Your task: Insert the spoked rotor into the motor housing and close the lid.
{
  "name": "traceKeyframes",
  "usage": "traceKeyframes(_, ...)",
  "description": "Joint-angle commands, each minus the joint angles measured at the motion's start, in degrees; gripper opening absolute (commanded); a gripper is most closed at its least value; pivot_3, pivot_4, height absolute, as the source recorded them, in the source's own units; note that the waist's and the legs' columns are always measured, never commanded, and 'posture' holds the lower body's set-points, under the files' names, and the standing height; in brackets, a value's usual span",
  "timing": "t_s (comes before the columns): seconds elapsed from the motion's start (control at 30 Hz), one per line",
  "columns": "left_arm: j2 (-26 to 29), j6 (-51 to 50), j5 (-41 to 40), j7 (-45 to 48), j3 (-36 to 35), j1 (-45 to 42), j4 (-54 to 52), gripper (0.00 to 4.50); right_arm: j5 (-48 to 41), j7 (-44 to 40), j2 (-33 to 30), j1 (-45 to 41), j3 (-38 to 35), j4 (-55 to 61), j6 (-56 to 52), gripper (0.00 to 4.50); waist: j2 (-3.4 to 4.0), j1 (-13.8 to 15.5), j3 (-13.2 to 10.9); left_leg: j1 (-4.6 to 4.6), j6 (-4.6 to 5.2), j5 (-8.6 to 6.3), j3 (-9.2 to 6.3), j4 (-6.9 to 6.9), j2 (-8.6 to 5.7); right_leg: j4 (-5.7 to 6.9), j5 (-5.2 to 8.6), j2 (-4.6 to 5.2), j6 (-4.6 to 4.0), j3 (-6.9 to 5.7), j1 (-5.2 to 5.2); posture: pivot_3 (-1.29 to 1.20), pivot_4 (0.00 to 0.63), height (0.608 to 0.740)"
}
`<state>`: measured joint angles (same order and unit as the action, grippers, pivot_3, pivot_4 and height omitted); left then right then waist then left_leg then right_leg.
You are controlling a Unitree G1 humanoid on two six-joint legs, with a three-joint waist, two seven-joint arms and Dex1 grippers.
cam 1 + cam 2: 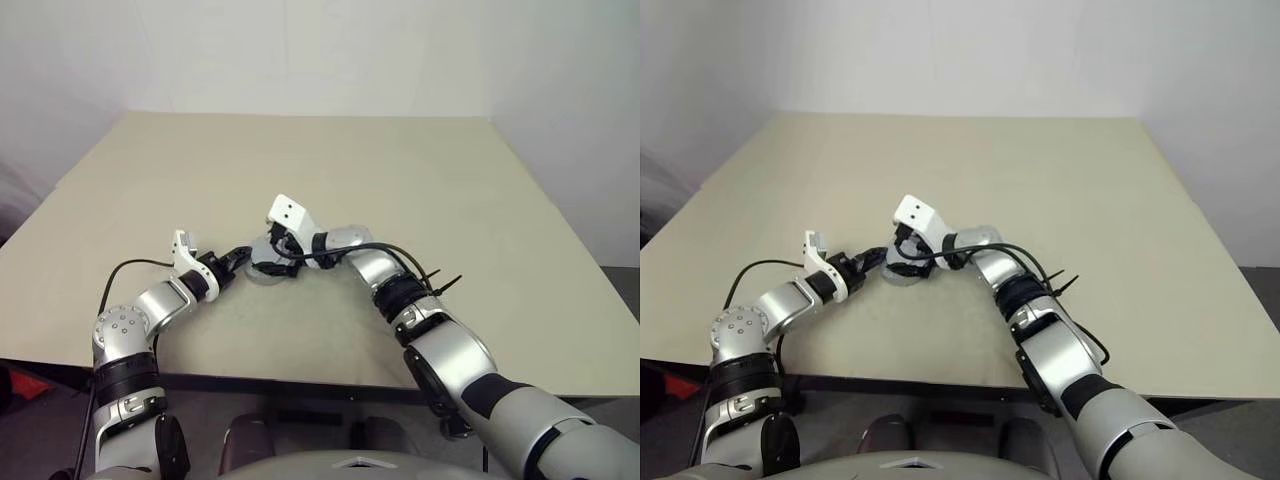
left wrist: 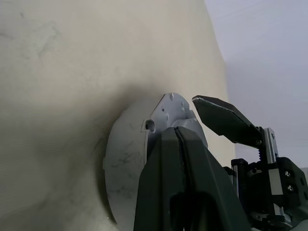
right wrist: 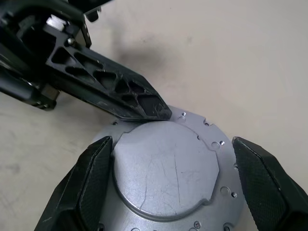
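Right gripper (image 3: 173, 187) straddles the lid (image 3: 166, 168), seemingly clear of its rim.

Left claw (image 2: 178, 139) closed; right claw (image 3: 173, 187) apparently spread wide.

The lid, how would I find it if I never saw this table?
Look at the middle of the beige table, where both tools meet. The lid is the round silvery cap lying there, smooth grey face up. It sits between the right tool's black fingers, with the shut left tool touching its edge.
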<state>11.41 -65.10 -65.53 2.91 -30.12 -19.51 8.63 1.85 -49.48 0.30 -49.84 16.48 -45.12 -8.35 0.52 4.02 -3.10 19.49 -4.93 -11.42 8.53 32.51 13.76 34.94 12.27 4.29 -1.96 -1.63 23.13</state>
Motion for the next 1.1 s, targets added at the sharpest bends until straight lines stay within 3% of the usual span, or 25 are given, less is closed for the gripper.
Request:
traceKeyframes(0.03,0.4,-0.8,-0.5,-0.5,0.0,-0.5,0.5,0.0,-4.9,-2.2,0.2,-1.6,-3.5,7.2,-3.8,4.48,-0.01,0.0,0.0,0.07,0.0,0.0,0.0,-0.01,0.0,-0.06,-0.01,0.0,0.0,-0.01,0.03,0.0,0.0,0.74)
traceKeyframes(0.43,1.7,-0.6,-0.7,-0.1,-0.5,-0.8,1.5,0.0,-8.9,-2.1,-0.7,-1.8,-6.5,13.5,-14.2,4.48,-0.04,0.0,0.0,0.18,-0.13,0.07,0.0,-0.09,0.0,-0.12,0.0,-0.01,0.02,-0.04,0.03,0.0,0.0,0.74)
traceKeyframes(0.7,2.0,0.2,-0.9,-0.2,-1.4,-0.9,1.4,0.0,-14.8,-6.0,-11.7,-3.6,-10.1,12.9,-41.6,4.48,-0.08,0.3,0.0,0.19,-0.15,0.09,-0.01,0.01,-0.02,-0.12,-0.03,0.0,0.07,-0.03,-0.02,0.0,0.0,0.74)
traceKeyframes(0.83,2.0,0.4,-0.7,0.0,-1.4,-0.5,1.3,0.0,-16.4,-7.0,-15.1,-5.8,-11.2,8.3,-49.2,4.48,-0.08,0.2,0.0,0.19,-0.21,0.12,0.0,-0.02,0.0,-0.07,-0.04,-0.01,0.08,-0.03,-0.02,0.0,0.0,0.74)
traceKeyframes(1.1,2.8,1.1,-0.7,-0.3,-2.2,0.2,0.9,0.0,-19.0,-4.1,-11.7,-5.4,-13.1,5.6,-58.3,4.48,-0.08,0.5,0.0,0.21,-0.24,0.15,0.0,0.01,0.02,-0.05,-0.04,-0.02,0.07,-0.05,-0.01,0.0,0.0,0.74)
